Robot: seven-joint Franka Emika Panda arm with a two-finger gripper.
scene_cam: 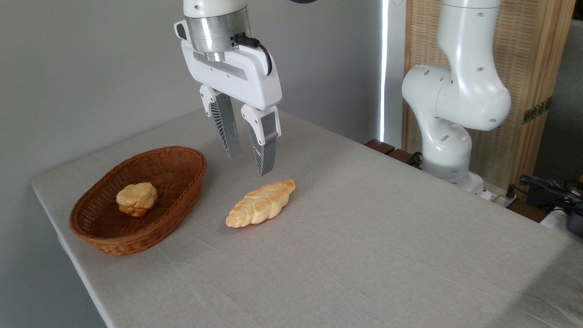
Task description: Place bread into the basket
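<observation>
The braided golden-tan bread point(261, 202) lies on the grey tablecloth, pointing from lower left to upper right. To its left stands the oval reddish-brown wicker basket point(180, 191), with a small round lumpy bun point(136, 198) inside. My gripper point(248, 164) hangs in the air high above and slightly behind the loaf, fingers pointing down. It is open with nothing between the fingers, and the nearer fingertip point(265, 166) sits well above the loaf's upper end.
The arm's white base point(448, 150) stands at the table's far right edge. Cables and dark gear point(553, 191) lie off the table at the right. The table's left edge runs close beside the basket.
</observation>
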